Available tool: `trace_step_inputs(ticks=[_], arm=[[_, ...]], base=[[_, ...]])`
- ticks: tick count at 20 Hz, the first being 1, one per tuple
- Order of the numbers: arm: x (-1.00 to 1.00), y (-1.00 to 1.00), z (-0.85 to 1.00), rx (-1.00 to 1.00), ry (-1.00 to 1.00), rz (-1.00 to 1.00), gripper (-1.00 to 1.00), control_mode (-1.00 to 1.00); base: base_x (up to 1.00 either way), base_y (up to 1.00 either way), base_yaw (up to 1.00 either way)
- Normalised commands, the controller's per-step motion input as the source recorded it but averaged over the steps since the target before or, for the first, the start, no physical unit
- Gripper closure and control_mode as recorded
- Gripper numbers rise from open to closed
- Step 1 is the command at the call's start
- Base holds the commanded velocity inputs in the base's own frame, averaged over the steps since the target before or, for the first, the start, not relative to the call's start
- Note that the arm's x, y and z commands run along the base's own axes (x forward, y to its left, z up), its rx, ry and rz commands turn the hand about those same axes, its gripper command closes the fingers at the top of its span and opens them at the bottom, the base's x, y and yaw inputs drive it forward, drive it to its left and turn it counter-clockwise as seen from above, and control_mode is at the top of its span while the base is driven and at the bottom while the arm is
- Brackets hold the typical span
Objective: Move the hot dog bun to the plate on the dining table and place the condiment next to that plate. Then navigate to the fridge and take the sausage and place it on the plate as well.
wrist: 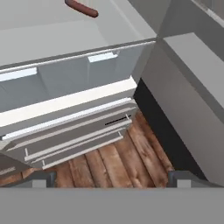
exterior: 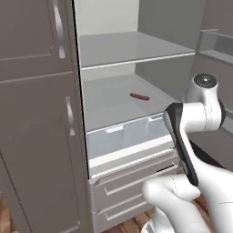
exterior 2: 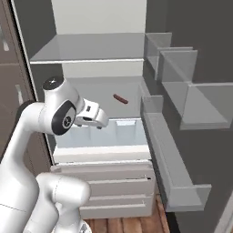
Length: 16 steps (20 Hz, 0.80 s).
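Reddish sausage (exterior: 139, 96) lies deep on the fridge shelf (exterior: 109, 107); the wide-open, empty tool (wrist: 109, 179) is probably low, so the shelf lip could be struck.

Sausage (exterior: 139, 96) reddish-brown, smooth, slight sheen, lying on a matt pale grey fridge shelf (exterior: 109, 102) that looks like frosted plastic or glass. Upper shelf (exterior 2: 86, 50) same finish, thin lighter front edge. Crisper drawer (exterior 2: 102, 136) translucent bluish plastic, smooth, with a white glossy trim strip below. Lower drawers (exterior: 132, 182) flat grey, matt, with long bar handles. Door bins (exterior 2: 182, 113) semi-clear grey plastic, smooth. Cabinet door (exterior: 36, 113) on the left matt grey-brown, faintly scuffed, with satin metal-look handles (exterior: 69, 116). Floor (wrist: 118, 166) brown wood planks, visible grain, low sheen. Arm (exterior: 200, 113) glossy white plastic shell, dark shiny joints.
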Motion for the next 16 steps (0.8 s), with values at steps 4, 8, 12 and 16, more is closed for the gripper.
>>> trace_step_inputs(ticks=[4,8,12,16], arm=[[0.00,0.00,0.00,0.00,0.00,0.00,-1.00,1.00],[0.00,0.00,0.00,0.00,0.00,0.00,-1.00,1.00],[0.00,0.00,0.00,0.00,0.00,0.00,-1.00,1.00],[0.15,-0.24,-0.01,0.00,-0.01,0.07,-1.00,-1.00]], base=[[0.59,0.06,0.40],[0.71,-0.02,0.35],[0.52,-0.23,0.24],[0.20,-0.17,0.08]])
